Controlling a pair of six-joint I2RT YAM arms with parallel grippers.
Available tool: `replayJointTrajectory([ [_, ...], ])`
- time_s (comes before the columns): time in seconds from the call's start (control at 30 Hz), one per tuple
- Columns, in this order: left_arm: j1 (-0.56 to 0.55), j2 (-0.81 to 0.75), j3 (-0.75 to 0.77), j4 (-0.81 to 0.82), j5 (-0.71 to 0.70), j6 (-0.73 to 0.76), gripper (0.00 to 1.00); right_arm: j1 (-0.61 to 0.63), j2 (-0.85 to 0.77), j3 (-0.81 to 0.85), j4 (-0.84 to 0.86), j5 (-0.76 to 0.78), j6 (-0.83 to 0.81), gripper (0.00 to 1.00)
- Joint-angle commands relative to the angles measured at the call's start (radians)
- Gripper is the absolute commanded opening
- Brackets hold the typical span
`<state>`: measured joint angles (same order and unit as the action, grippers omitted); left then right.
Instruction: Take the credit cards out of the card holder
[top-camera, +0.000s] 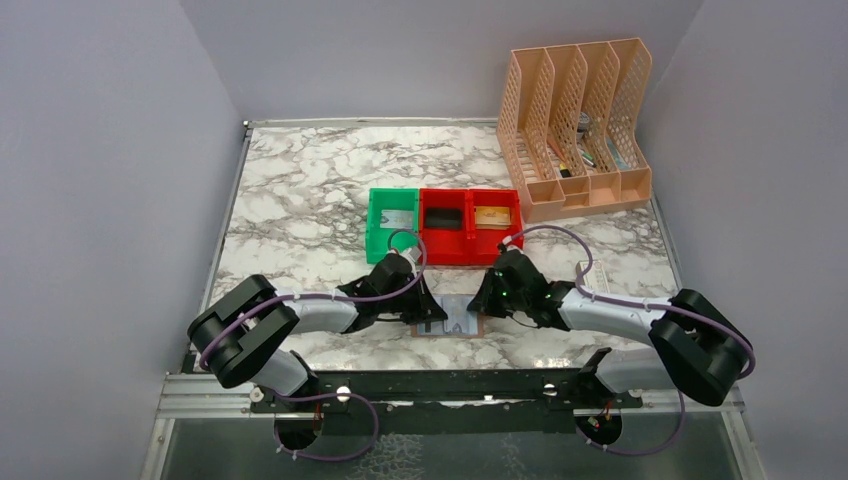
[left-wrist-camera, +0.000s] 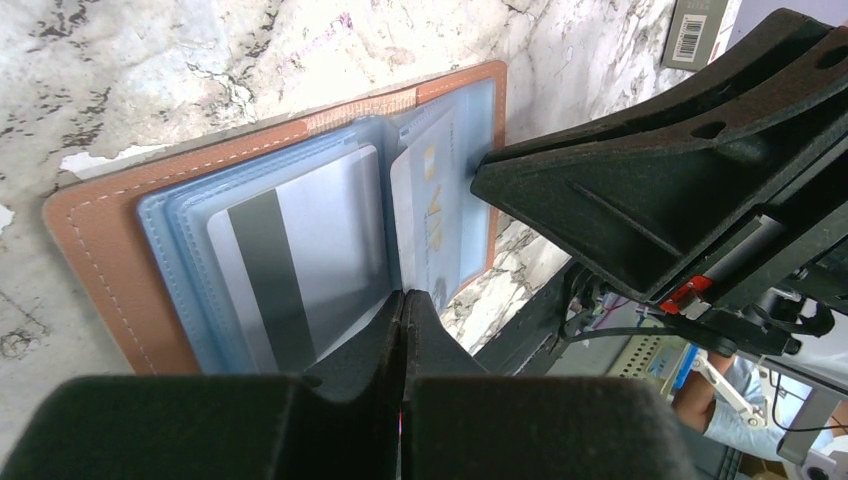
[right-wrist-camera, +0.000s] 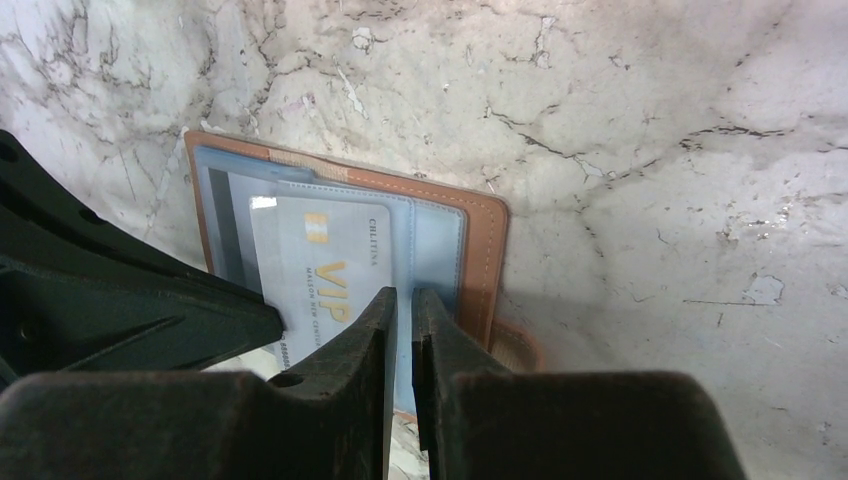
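Note:
The card holder (top-camera: 455, 323) lies open on the marble near the table's front edge, brown outside (left-wrist-camera: 100, 250) with light blue pockets. A silver-grey card (left-wrist-camera: 310, 250) with a black stripe sits in one pocket. A pale VIP card (right-wrist-camera: 320, 265) sits in the other. My left gripper (left-wrist-camera: 405, 296) is shut, its tips at the VIP card's inner edge by the middle fold, nothing visible between them. My right gripper (right-wrist-camera: 404, 296) rests on the blue pocket beside the VIP card, only a thin slit between its fingers, nothing in it.
A green bin (top-camera: 392, 235) and two red bins (top-camera: 470, 243) stand behind the holder, with a silver, a black and a gold card inside. A peach file rack (top-camera: 578, 130) stands back right. A white box (top-camera: 598, 275) lies by the right arm.

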<state>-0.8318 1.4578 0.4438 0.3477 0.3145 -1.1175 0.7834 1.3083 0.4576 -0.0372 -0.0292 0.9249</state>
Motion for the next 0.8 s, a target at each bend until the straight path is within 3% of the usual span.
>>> replayJointTrajectory([
  [0.0,0.005,-0.012,0.006,0.013,0.016,0.005,0.0,-0.002,-0.03,-0.003,-0.035,-0.04,-0.07,0.12],
  [0.3,0.005,-0.014,0.007,0.013,0.019,0.007,0.0,-0.002,-0.035,0.031,0.097,-0.233,-0.168,0.14],
  [0.5,0.006,-0.031,0.007,0.001,0.015,0.014,0.0,-0.001,0.103,0.065,-0.054,-0.083,-0.104,0.12],
  [0.77,0.011,-0.061,0.027,-0.098,-0.027,0.046,0.0,-0.001,0.083,0.021,-0.093,0.003,-0.079,0.12],
])
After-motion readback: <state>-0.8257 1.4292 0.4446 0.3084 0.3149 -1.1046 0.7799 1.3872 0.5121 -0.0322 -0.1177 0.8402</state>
